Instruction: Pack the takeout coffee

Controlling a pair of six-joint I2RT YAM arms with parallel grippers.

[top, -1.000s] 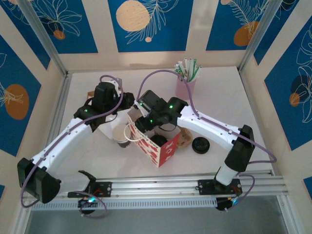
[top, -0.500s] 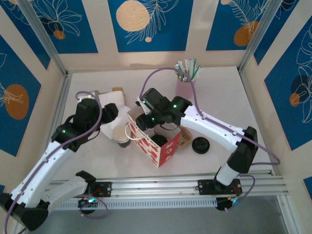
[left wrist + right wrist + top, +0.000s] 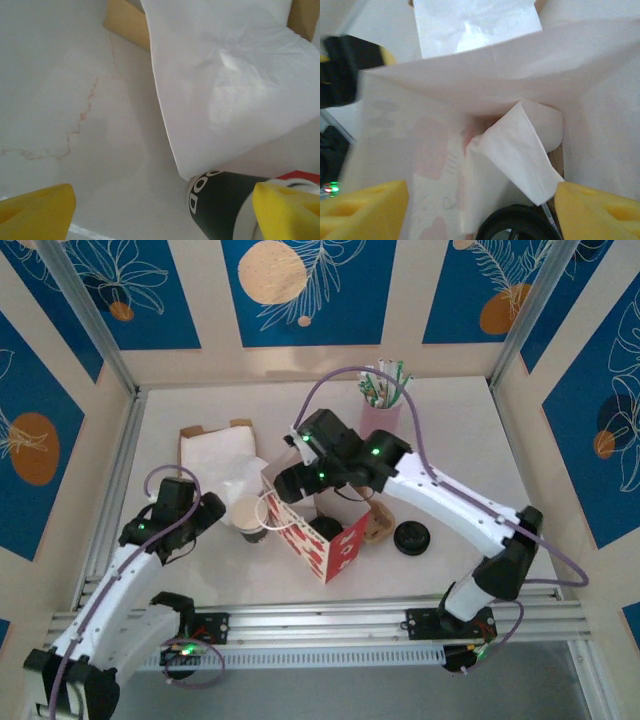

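Note:
The takeout coffee (image 3: 248, 515) is a cream paper cup with a dark lower part. It rests on the table against the left side of the red-and-white paper bag (image 3: 318, 537), mouth showing from above. In the left wrist view its black band with white letters (image 3: 220, 206) sits low on the right. My left gripper (image 3: 207, 510) (image 3: 165, 215) is open a little left of the cup, touching nothing. My right gripper (image 3: 290, 485) (image 3: 480, 210) hangs open over the bag's mouth. Inside the bag lie a folded white napkin (image 3: 512, 150) and a round black thing (image 3: 520, 226).
White napkins (image 3: 222, 455) (image 3: 225, 85) on a brown tray lie behind the cup. A pink cup of wrapped straws (image 3: 380, 410) stands at the back. A black lid (image 3: 411, 538) and a brown cardboard carrier (image 3: 379, 525) sit right of the bag.
My left arm has pulled back from over the napkins toward the near left, and its jaws have opened. The right jaws have widened above the bag. The cup has stayed put.

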